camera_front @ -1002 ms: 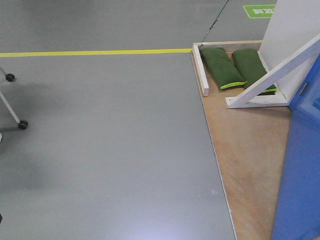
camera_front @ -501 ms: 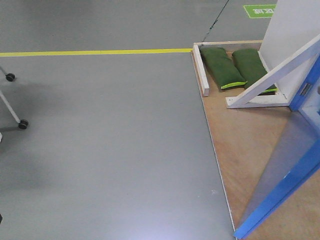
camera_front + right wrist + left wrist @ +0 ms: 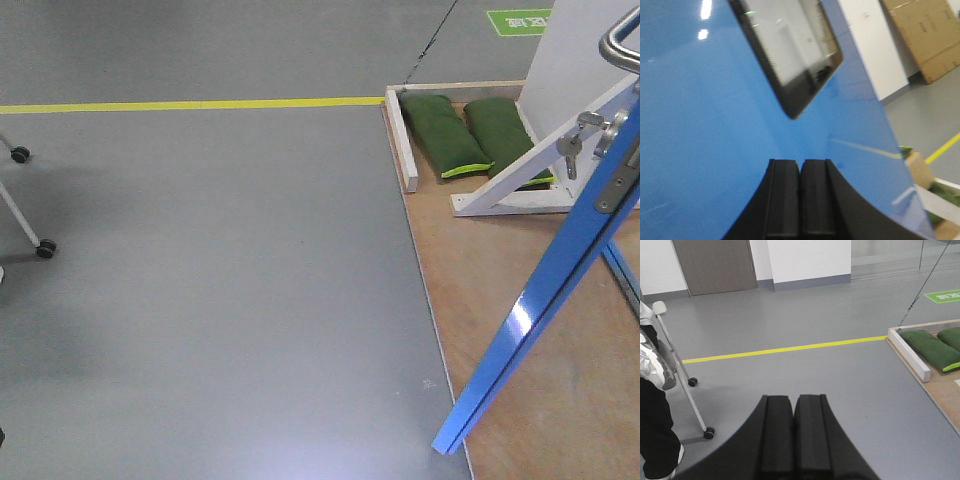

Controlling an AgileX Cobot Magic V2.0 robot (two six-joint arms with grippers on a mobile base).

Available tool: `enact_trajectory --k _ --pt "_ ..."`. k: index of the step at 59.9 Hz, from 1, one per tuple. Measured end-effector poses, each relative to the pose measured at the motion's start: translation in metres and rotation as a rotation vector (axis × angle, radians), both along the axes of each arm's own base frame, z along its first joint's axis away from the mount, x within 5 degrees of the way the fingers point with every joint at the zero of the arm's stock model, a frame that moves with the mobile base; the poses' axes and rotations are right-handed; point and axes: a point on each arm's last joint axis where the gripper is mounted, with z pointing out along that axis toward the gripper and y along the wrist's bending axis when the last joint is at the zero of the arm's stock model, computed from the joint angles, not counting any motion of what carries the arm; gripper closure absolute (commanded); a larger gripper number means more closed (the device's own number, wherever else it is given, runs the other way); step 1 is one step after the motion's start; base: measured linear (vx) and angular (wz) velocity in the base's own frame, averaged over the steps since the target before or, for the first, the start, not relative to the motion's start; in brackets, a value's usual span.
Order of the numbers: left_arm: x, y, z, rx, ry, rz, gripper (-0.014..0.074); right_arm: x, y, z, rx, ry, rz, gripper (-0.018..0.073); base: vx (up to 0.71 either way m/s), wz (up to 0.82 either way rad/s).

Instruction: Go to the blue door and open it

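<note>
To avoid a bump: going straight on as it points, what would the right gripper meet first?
Most likely the blue door: its glossy face fills the view ahead of the right gripper; distance is unclear.

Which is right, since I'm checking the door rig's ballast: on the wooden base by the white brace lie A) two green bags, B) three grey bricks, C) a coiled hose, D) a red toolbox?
A: two green bags lie side by side on the wooden base, beside the white brace, beyond the blue door.
</note>
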Motion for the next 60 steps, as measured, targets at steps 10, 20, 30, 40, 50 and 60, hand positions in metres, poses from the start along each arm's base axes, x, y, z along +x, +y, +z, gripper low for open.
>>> enact_trajectory --k 10,20,30,40,50,60 --pt "0.000 0.000 0.000 0.000 0.000 0.000 0.0526 0.010 0.032 0.001 0.003 -0.009 0.101 0.0557 0.00 0.00" --pt "0.000 0.000 0.000 0.000 0.000 0.000 0.0526 0.023 0.056 -0.009 -0.003 0.043 0.188 0.0557 0.00 0.00" --pt "0.000 0.000 0.000 0.000 0.000 0.000 0.0526 0.034 0.066 -0.021 -0.001 0.095 0.229 0.0557 0.00 0.00" --pt "0.000 0.000 0.000 0.000 0.000 0.000 0.0526 0.037 0.066 -0.025 -0.001 0.105 0.229 0.0557 0.00 0.00" --pt "0.000 0.000 0.000 0.000 0.000 0.000 0.0526 0.038 0.066 -0.026 0.000 0.109 0.229 0.0557 0.00 0.00" --pt "0.000 0.000 0.000 0.000 0.000 0.000 0.0526 0.039 0.066 -0.027 0.001 0.110 0.229 0.0557 0.00 0.00"
